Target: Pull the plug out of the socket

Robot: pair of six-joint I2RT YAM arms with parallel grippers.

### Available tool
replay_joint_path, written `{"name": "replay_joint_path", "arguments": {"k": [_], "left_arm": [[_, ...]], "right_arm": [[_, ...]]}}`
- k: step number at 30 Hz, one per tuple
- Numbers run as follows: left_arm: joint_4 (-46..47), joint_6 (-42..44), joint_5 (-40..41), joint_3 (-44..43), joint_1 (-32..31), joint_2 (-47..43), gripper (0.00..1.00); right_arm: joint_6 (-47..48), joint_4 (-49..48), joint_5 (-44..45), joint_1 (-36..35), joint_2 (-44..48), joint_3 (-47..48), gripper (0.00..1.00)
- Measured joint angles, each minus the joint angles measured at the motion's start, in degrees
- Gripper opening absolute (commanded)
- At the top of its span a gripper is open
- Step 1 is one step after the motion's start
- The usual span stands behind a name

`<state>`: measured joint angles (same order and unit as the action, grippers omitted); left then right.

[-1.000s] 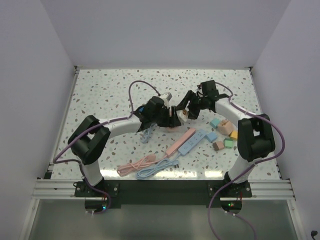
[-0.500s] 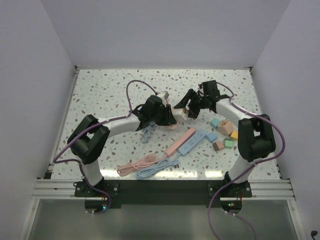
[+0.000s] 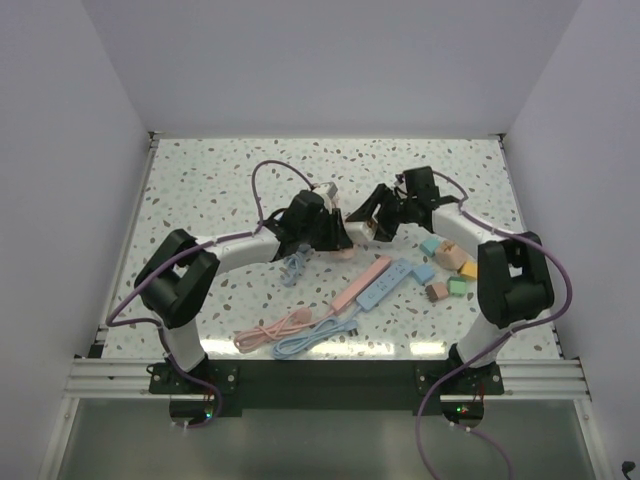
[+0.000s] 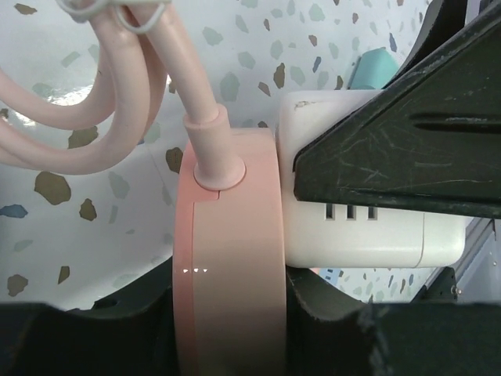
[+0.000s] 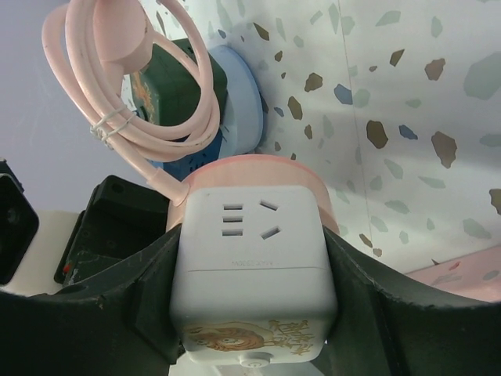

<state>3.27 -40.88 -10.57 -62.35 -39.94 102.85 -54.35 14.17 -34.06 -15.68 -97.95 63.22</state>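
Observation:
A round pink plug [image 4: 227, 258] sits flush against a white cube socket [image 4: 360, 227], its pink cable [image 4: 133, 102] looping away. My left gripper [image 4: 227, 317] is shut on the plug's rim; in the top view it [image 3: 338, 238] is at mid-table. My right gripper [image 5: 254, 290] is shut on the socket [image 5: 254, 266], one dark finger on each side. The plug's pink edge [image 5: 258, 168] shows behind the cube. From above, the right gripper [image 3: 374, 222] faces the left one, with the socket [image 3: 370, 229] between them.
A pale blue plug and cable bundle [image 3: 295, 266] lies under the left arm. A pink power strip [image 3: 362, 283] and a blue one [image 3: 390, 283] lie nearer, with their cables [image 3: 290, 332]. Several coloured blocks [image 3: 448, 265] sit at the right.
My left gripper has gone from open to shut on the pink plug and shifted slightly to the left. The right gripper has kept its hold on the socket, barely moving.

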Motion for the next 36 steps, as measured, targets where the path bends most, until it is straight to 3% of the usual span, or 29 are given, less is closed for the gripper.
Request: {"name": "replay_joint_path", "arguments": {"k": [7,11,17,26,30,36], "left_arm": [[4.3,0.0,-6.2,0.5,-0.1,0.0,0.00],[7.6,1.1,-9.9,0.5,-1.3,-0.1,0.00],[8.7,2.8,-12.9,0.1,-1.6,0.2,0.00],[1.7,2.5,-0.6,-0.2,5.2,4.8,0.00],[1.1,2.6,-0.2,-0.2,4.6,4.9,0.00],[2.1,2.6,-6.6,-0.2,4.0,4.9,0.00]], "right_arm": [[-0.1,-0.6,-4.7,5.2,8.1,-7.1,0.00],[4.8,5.2,-11.2,9.5,11.8,-8.0,0.00],[8.4,12.0,-11.9,10.9,14.1,-6.8,0.00],[13.7,18.9,-14.7,13.7,13.5,-5.9,0.00],[16.9,25.2,-9.8,13.7,13.4,-3.0,0.00],[19.6,30.7,10.1,13.9,13.1,3.0,0.00]]}}
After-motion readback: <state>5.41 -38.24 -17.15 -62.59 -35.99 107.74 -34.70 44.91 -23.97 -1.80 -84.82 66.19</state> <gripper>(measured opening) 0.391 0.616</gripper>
